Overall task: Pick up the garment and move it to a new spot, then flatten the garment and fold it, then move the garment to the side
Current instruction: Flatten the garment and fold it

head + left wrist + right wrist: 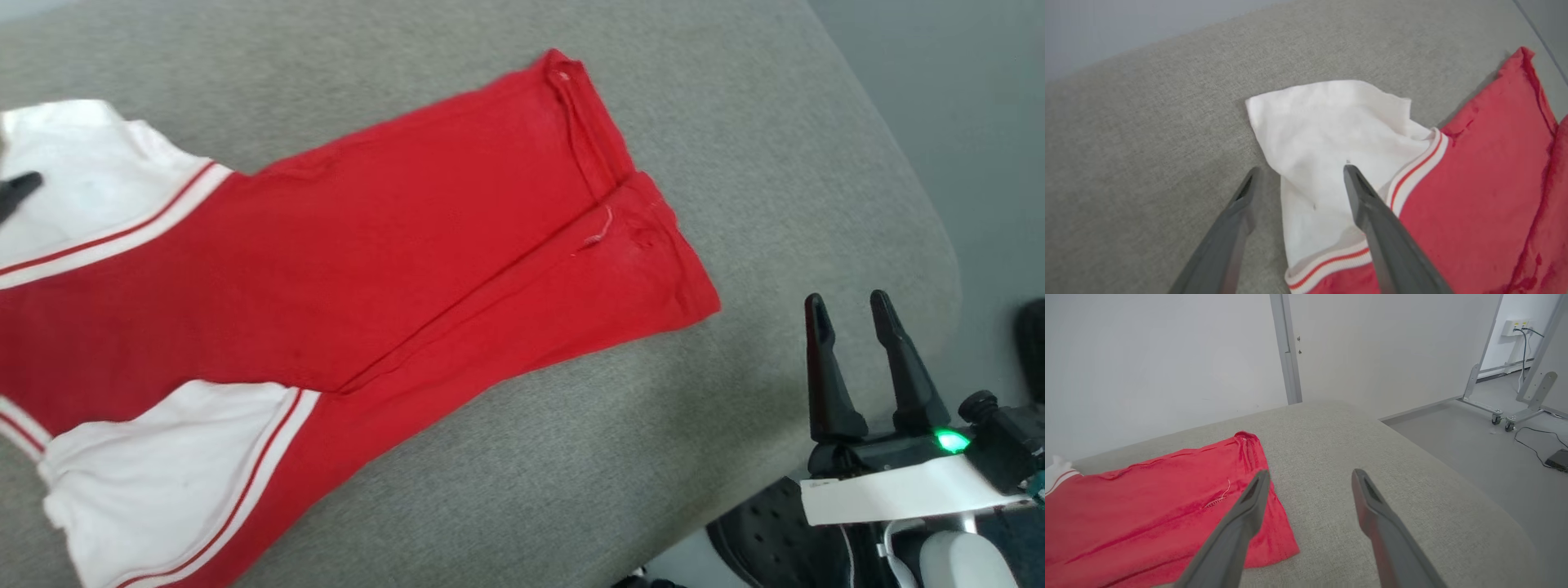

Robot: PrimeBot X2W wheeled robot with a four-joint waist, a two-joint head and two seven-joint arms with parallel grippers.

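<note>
Lying flat on the grey fabric-topped table in the head view, the red garment is folded lengthwise, white striped sleeves at the left, hem up right. Right end effector is at the table's lower-right edge, fingers spread, empty, apart from the garment.

Left wrist view: left end effector spread, empty, straddling the white sleeve's edge; contact unclear.

Right wrist view: fingers spread above the table just beside the hem corner; white wall and grey floor behind.
</note>
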